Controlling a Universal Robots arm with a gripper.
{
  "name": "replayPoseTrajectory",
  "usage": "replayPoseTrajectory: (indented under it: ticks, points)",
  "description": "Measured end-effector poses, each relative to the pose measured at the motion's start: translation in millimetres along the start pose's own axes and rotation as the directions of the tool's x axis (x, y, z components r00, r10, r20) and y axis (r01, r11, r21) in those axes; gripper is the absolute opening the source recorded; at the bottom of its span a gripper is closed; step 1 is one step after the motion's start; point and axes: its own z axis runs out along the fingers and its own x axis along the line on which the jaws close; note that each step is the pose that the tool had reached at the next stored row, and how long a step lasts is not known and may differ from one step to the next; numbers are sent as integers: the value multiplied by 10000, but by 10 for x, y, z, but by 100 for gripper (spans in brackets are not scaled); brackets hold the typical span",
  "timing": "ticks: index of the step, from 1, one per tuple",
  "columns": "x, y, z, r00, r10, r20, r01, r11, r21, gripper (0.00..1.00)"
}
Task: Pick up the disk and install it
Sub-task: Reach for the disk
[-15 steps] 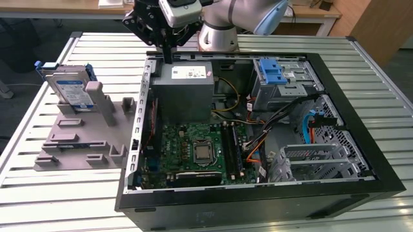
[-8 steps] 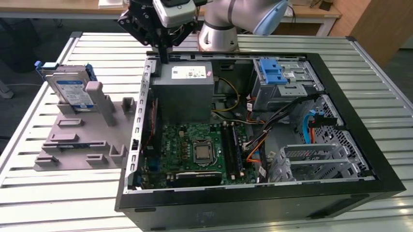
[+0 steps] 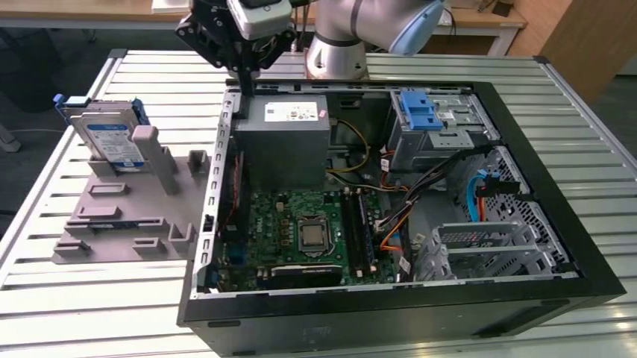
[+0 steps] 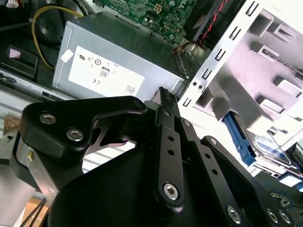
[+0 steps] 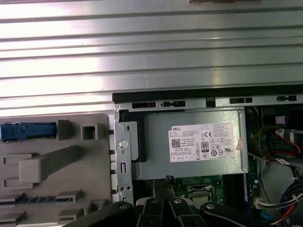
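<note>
The disk (image 3: 107, 138) stands on edge in a grey fixture (image 3: 119, 224) on the table, at the exterior view's left of the open computer case (image 3: 398, 313). It is silver-grey with a white-and-blue label and a blue carrier. In the second wrist view, part of the disk (image 4: 267, 146) shows beyond the fixture. Its blue carrier edge (image 5: 23, 131) appears in the first wrist view. My gripper (image 3: 244, 77) hangs above the case's rear wall, near the grey power supply box (image 3: 282, 138). Its black fingers (image 4: 163, 97) are shut together with nothing between them, well apart from the disk.
Inside the case lie the green motherboard (image 3: 309, 227), bundled cables (image 3: 428, 186), a blue ribbed latch (image 3: 420, 112) on the upper bay and a metal drive cage (image 3: 488, 246). The slatted metal table (image 3: 139, 298) surrounds the case. The arm's base (image 3: 336, 56) stands behind it.
</note>
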Motion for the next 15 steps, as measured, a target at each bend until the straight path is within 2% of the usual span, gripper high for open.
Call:
replayPoseTrajectory:
  ticks: [6,12,15]
  points:
    - [66,48,12,10000,0,2,0,10000,-2,11]
    - [157,74,16,10000,0,1,0,10000,-1,11]
    - [177,83,18,10000,1,0,-1,10000,0,11]
